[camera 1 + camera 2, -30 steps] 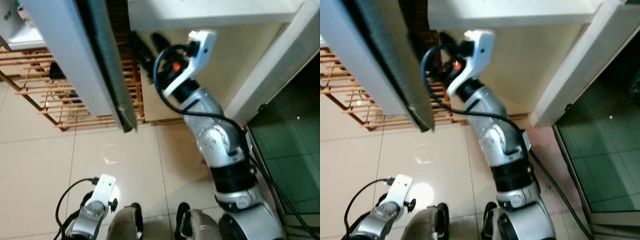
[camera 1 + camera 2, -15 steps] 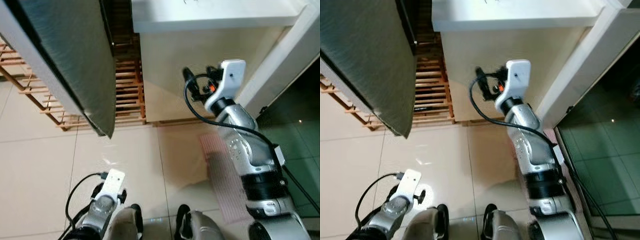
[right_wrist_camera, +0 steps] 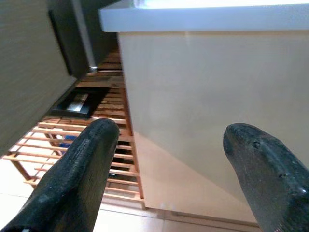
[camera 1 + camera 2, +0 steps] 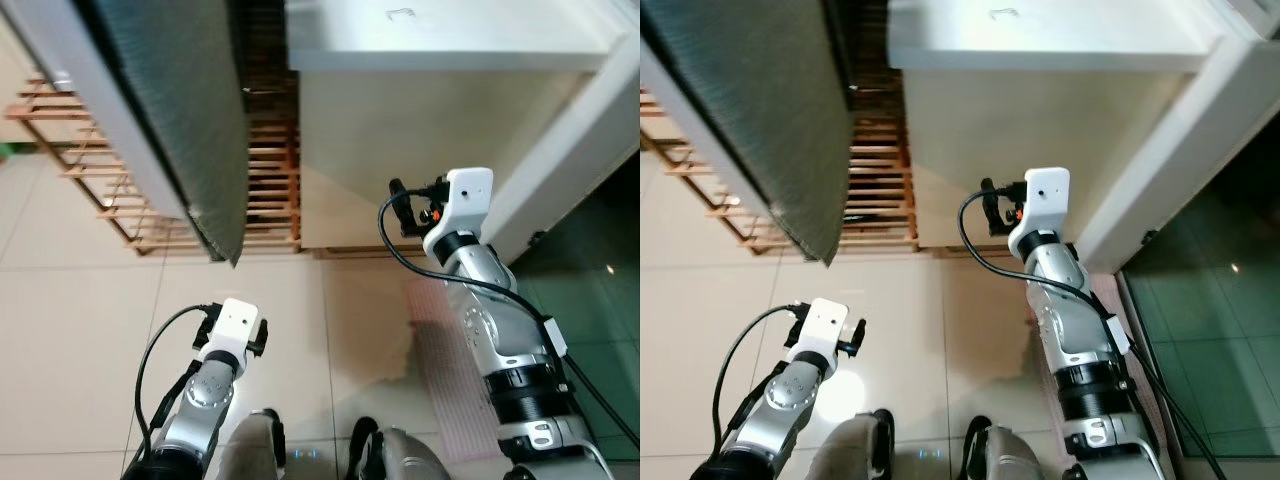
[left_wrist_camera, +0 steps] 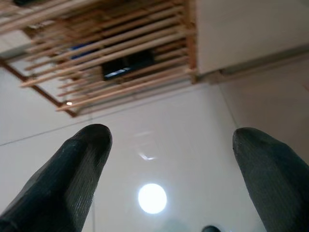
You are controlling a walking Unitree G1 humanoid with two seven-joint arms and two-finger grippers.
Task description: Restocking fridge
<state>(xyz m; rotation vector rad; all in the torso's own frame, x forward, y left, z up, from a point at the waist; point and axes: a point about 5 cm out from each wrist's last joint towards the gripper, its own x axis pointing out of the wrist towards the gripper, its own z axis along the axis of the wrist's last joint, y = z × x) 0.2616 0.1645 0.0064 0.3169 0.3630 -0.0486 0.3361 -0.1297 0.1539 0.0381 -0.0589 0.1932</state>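
Right gripper (image 3: 169,174) agape, facing cabinet (image 3: 203,96); left gripper (image 5: 169,179) agape above floor (image 5: 159,145).

Glossy beige floor tiles (image 4: 80,300), slatted wooden rack (image 4: 270,170) against cream cabinet (image 4: 420,130), green-tinted glass panel (image 4: 600,270) alongside.

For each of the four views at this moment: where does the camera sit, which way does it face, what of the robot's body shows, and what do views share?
Left eye view: head, looking down at tiled floor; both arms, knees show.
Right eye view: same scene, shifted; right gripper raised before the cream cabinet.
Left wrist view: low on the left arm, facing the floor and wooden rack; left gripper jaws open.
Right wrist view: faces the cabinet side; jaws open.
Shared: both wrist views catch the rack.
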